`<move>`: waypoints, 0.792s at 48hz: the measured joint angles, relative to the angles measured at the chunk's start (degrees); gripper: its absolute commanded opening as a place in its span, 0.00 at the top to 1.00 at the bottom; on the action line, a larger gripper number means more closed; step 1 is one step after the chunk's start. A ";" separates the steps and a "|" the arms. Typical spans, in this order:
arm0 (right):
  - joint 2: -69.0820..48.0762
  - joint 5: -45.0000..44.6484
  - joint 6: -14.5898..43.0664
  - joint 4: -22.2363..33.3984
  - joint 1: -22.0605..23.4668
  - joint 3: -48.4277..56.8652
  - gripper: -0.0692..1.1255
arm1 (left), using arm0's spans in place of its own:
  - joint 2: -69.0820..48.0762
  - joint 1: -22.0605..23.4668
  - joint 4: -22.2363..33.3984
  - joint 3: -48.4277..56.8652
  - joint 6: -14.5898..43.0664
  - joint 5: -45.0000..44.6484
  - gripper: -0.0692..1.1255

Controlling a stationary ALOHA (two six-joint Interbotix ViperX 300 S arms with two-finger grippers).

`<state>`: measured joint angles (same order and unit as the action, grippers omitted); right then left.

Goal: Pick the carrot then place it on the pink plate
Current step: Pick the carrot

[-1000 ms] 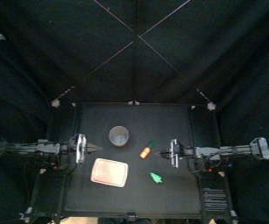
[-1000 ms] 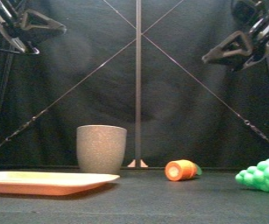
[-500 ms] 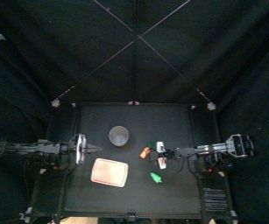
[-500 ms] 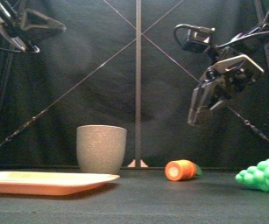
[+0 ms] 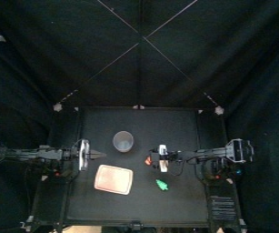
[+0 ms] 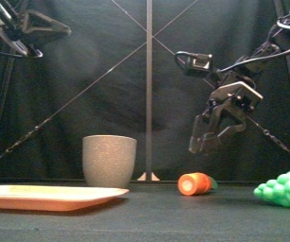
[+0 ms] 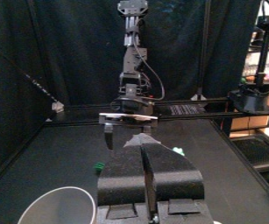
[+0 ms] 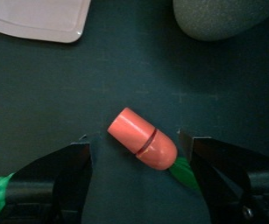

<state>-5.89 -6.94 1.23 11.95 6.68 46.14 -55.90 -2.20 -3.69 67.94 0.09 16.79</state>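
An orange carrot (image 5: 150, 159) with a green top lies mid-table, right of the pink plate (image 5: 114, 178). In the front view the carrot (image 6: 196, 183) lies on its side between the grey cup and the green toy. My right gripper (image 6: 208, 134) hangs open a short way above it, tilted down. In the right wrist view the carrot (image 8: 146, 141) lies between the spread jaws of this gripper (image 8: 134, 140), apart from both. My left gripper (image 5: 81, 155) rests shut at the table's left, left of the plate, holding nothing.
A tall grey speckled cup (image 5: 124, 139) stands behind the plate, close to the carrot. A green bumpy toy (image 5: 163, 185) lies in front of the carrot, toward the front right in the front view (image 6: 283, 189).
My right arm has reached left from the table's right side and come down over the carrot. The left arm and the objects have stayed still.
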 measured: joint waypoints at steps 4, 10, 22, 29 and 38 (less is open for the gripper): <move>2.02 0.26 -0.09 -0.09 0.35 -0.70 0.09 | 0.00 -0.09 -0.09 0.00 0.00 0.00 0.97; 4.66 0.35 -0.09 -0.97 1.14 -1.67 0.09 | 0.00 -0.09 -0.09 0.44 0.00 0.09 0.97; 7.38 -0.09 -0.26 -2.37 2.02 -1.85 0.11 | 0.00 -0.09 0.00 1.05 0.00 0.00 0.97; 8.17 -1.05 -0.18 -2.46 2.02 -1.85 0.20 | 0.00 -0.09 -0.09 1.05 0.00 0.00 0.97; 8.61 -1.76 0.00 -2.81 2.02 -2.11 0.45 | 0.00 0.00 -0.09 1.05 0.00 0.00 0.97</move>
